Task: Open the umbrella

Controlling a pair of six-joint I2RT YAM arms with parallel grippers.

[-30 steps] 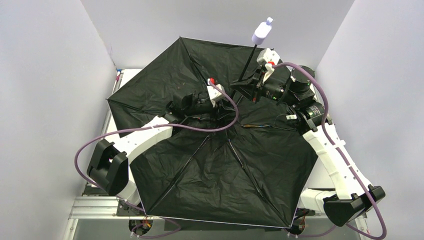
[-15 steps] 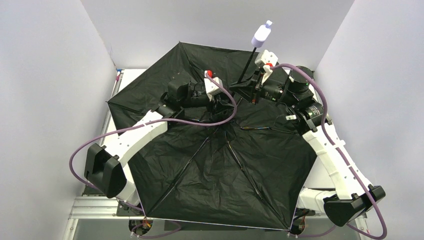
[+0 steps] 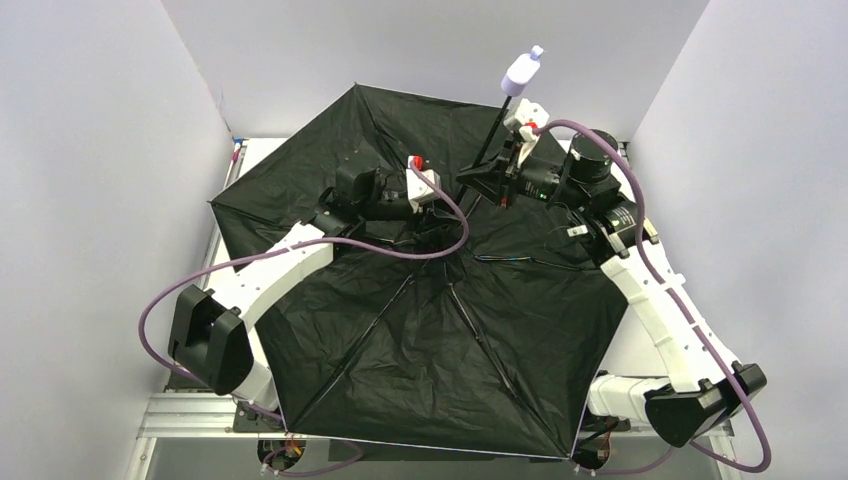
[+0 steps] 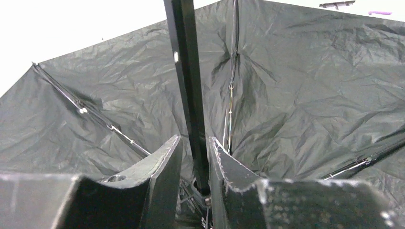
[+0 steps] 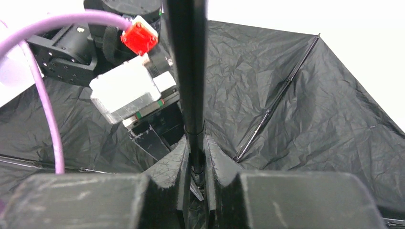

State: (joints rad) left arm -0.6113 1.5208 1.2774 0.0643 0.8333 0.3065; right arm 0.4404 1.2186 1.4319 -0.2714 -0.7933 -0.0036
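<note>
Umbrella lies spread open over the counter, black lining up; only the overhead view shows its lavender handle raised at the back. Right pincer clamps the shaft. Left pincer narrowly straddles it; whether it grips, I cannot tell
</note>
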